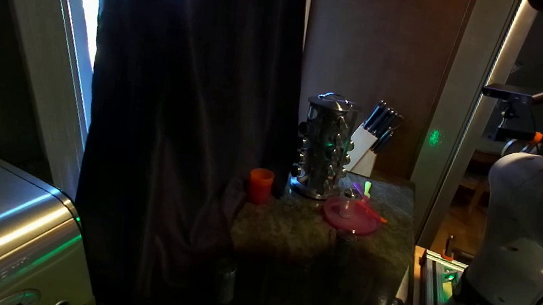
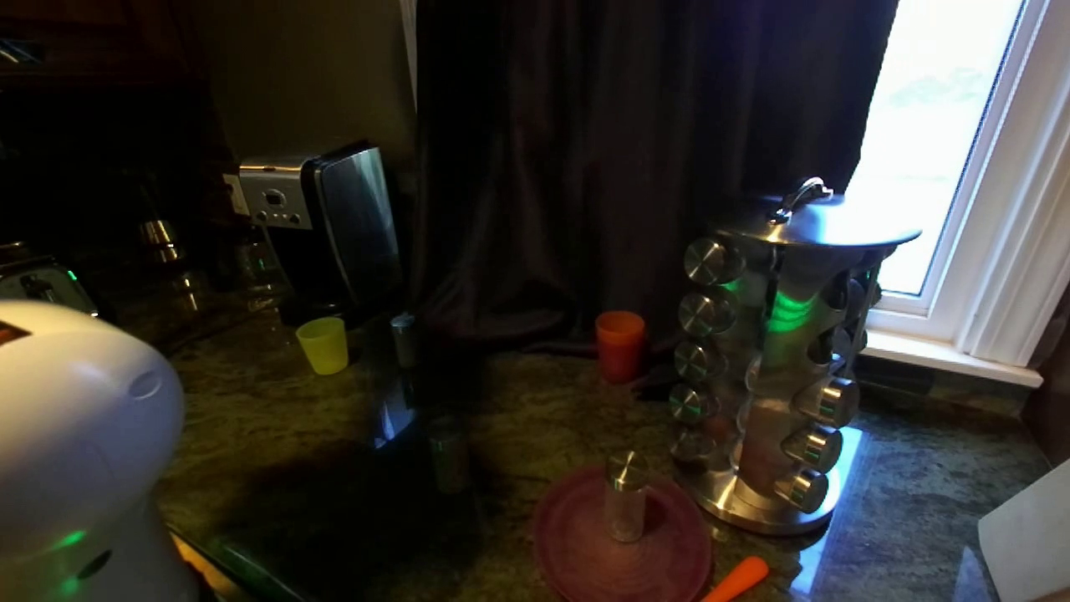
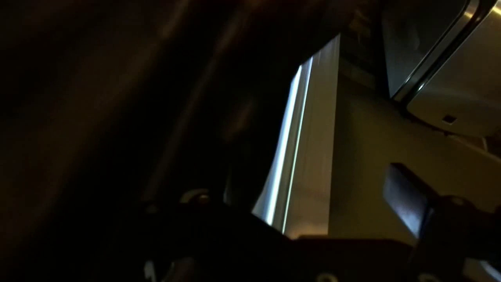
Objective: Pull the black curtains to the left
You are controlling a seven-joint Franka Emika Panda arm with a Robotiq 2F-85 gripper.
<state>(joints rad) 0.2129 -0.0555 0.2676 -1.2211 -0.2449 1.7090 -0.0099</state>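
The black curtains (image 1: 195, 101) hang as a tall dark drape with soft folds over the window, and they also show in an exterior view (image 2: 619, 167). In the wrist view the curtains (image 3: 156, 98) fill the left side and run down beside my left finger. My gripper (image 3: 317, 184) is open. Its right finger shows a pale pad against the wall, apart from the fabric. Its left finger is dark and blends into the curtain edge, so I cannot tell whether it touches. The gripper is out of view in both exterior views.
A steel spice rack (image 2: 777, 359), a knife block (image 1: 365, 148), a red cup (image 1: 260, 186), a pink plate (image 2: 577, 543) with a jar, and a yellow cup (image 2: 323, 345) stand on the counter (image 1: 288, 227). A coffee maker (image 2: 351, 226) stands beside the curtain. Bright window glass (image 2: 936, 142) shows.
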